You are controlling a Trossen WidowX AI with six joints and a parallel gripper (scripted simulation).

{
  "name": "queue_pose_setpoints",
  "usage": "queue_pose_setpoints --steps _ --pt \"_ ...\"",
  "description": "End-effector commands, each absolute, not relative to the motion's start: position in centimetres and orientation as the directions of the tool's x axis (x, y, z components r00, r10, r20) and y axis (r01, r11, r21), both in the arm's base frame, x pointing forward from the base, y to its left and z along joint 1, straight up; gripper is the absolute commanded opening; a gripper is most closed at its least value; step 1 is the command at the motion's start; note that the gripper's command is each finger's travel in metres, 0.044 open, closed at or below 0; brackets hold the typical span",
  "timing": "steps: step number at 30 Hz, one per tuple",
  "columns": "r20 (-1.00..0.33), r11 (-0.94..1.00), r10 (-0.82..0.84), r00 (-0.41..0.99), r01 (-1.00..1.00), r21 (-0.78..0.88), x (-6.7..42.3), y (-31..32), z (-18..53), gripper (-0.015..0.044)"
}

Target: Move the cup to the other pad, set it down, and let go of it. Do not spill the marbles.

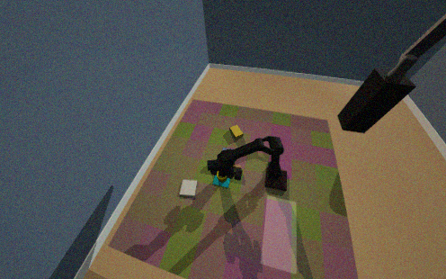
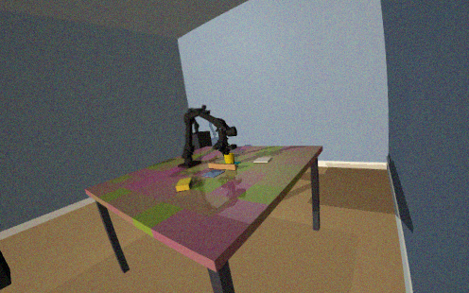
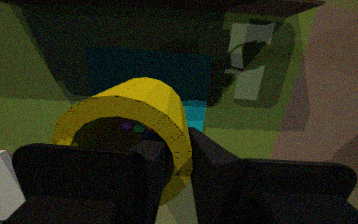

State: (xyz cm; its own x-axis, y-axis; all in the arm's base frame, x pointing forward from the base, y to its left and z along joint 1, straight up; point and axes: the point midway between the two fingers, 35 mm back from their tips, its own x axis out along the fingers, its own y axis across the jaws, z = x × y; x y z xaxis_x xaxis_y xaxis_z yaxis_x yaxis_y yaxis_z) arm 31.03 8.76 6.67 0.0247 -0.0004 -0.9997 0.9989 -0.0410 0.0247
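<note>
A yellow cup (image 1: 219,177) (image 2: 229,158) (image 3: 150,107) with small marbles (image 3: 132,127) inside is over a teal pad (image 1: 221,182) (image 3: 195,114). I cannot tell whether the cup touches the pad. My gripper (image 1: 223,172) (image 2: 228,150) (image 3: 180,132) is shut on the cup's rim, with one finger inside and one outside. The cup stands upright in the top and exterior views. A white pad (image 1: 188,187) (image 2: 262,160) (image 3: 250,82) lies flat a short way off, to the left of the cup in the top view.
A yellow block (image 1: 236,130) (image 2: 183,184) lies on the patchwork table (image 1: 306,225) (image 2: 199,232). An orange slab (image 2: 220,165) and a blue patch (image 2: 213,174) lie by the cup. The arm's base (image 1: 276,179) stands right of the cup. A dark box (image 1: 375,101) hangs overhead.
</note>
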Motion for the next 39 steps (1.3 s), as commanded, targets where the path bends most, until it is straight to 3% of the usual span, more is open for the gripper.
queue_pose_setpoints --steps 1,2,8,39 --pt "-1.0 -0.041 0.0 0.026 0.999 0.026 31.1 8.8 6.7 0.0" --pt "-1.0 -0.041 0.0 0.026 0.999 0.026 31.1 8.8 6.7 0.0" --pt "-1.0 -0.041 0.0 0.026 0.999 0.026 31.1 8.8 6.7 0.0146" --pt "-1.0 -0.044 0.002 0.025 0.999 0.025 31.0 8.7 10.1 0.0146"
